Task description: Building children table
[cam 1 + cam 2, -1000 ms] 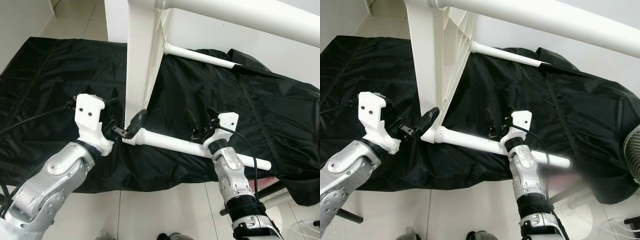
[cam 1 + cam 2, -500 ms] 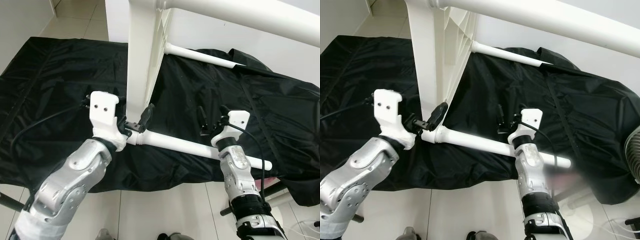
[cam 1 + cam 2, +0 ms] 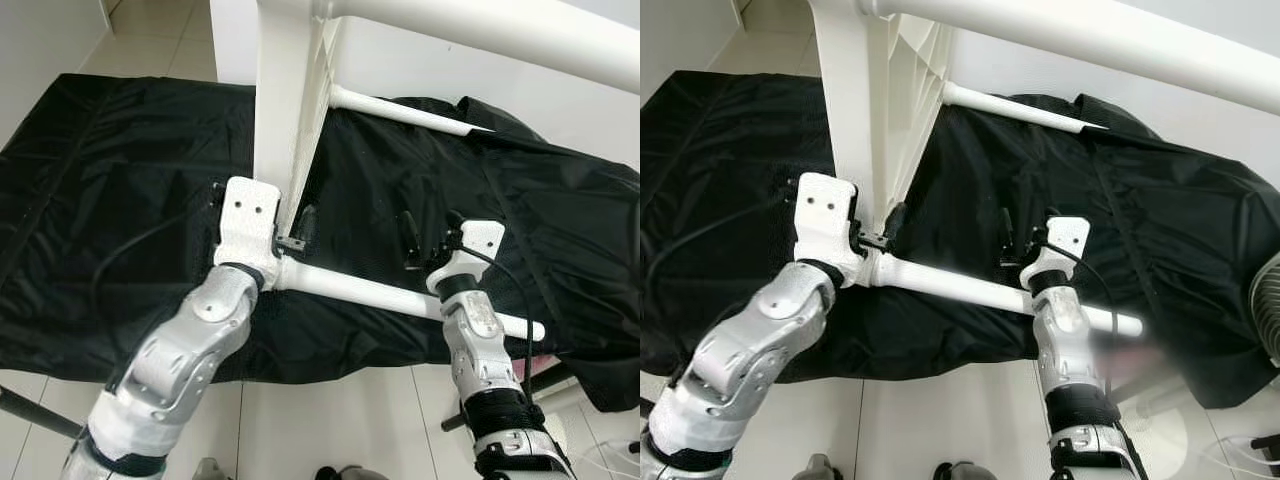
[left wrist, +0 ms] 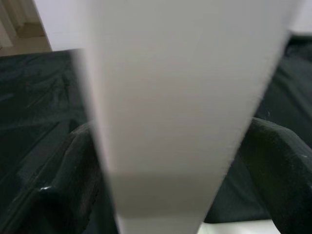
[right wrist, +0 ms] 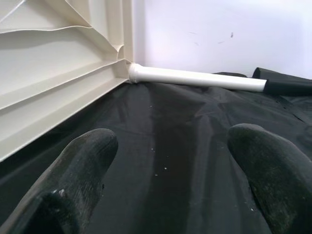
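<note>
2 white table legs, unlabelled

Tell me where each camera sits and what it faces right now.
Head stereo pair: looks down at tabletop standing on edge on black sheet; both silver arms show, left gripper, right gripper.
Left wrist: faces the tabletop's edge between its fingers.
Right wrist: faces far leg; fingers apart.
Shared: tabletop, sheet.

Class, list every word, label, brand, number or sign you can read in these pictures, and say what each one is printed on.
None can be read: the white tabletop, the white table leg, the black sheet and the left gripper and right gripper carry no legible text.
</note>
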Controlling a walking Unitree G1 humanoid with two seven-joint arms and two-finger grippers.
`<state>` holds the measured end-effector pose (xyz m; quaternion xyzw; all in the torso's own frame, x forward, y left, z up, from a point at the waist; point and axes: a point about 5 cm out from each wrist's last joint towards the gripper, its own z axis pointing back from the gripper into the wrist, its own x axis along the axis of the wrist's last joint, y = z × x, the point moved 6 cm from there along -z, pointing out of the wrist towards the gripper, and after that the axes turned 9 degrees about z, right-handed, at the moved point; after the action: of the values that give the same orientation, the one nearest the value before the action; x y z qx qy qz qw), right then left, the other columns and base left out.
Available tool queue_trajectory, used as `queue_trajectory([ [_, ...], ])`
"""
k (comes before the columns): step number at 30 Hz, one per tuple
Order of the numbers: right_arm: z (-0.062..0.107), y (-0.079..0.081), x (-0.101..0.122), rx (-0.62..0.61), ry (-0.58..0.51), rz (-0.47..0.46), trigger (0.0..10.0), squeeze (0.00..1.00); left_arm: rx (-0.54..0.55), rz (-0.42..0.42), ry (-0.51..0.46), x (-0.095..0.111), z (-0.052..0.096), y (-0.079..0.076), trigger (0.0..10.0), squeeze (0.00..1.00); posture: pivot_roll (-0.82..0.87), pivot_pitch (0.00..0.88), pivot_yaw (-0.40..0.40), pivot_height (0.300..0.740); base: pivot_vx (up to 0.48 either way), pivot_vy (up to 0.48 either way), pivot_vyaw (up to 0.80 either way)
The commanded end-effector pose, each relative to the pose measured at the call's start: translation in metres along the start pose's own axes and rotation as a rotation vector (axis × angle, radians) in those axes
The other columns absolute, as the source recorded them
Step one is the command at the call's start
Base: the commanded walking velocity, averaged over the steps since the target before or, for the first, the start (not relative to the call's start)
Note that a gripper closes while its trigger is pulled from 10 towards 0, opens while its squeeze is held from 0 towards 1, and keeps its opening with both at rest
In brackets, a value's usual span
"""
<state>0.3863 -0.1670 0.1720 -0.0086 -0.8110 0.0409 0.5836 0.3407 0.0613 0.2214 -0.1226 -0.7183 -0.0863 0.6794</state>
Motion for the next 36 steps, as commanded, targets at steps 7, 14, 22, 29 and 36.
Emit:
queue_trajectory([
  [7,0.0,-0.009,0.0,-0.031,0.002,0.01,10.0,0.0,0.13,0.047,0.033,-0.002,-0.015,0.014,10.0,0.0,0.03,0.1,-0.058,0.74,0.0,0.0,0.0],
  [14,0.001,-0.009,-0.001,-0.037,0.004,0.01,10.0,0.0,0.211,-0.005,-0.11,0.022,-0.021,0.024,10.0,0.0,0.03,0.1,-0.055,0.74,0.0,0.0,0.0],
  [22,0.004,-0.013,-0.002,-0.048,0.005,0.011,10.0,0.0,0.105,0.077,-0.244,0.043,-0.019,0.014,10.0,0.0,0.03,0.102,-0.054,0.74,0.0,0.0,0.0],
  [29,0.008,-0.014,-0.005,-0.052,0.016,0.016,10.0,0.0,-0.001,0.157,-0.262,0.046,-0.02,-0.005,10.0,0.0,0.02,0.104,-0.051,0.74,0.0,0.0,0.0],
  [36,0.011,-0.018,-0.006,-0.063,0.023,0.021,10.0,0.0,-0.077,0.171,-0.205,0.035,-0.024,-0.016,10.0,0.0,0.01,0.109,-0.049,0.74,0.0,0.0,0.0],
])
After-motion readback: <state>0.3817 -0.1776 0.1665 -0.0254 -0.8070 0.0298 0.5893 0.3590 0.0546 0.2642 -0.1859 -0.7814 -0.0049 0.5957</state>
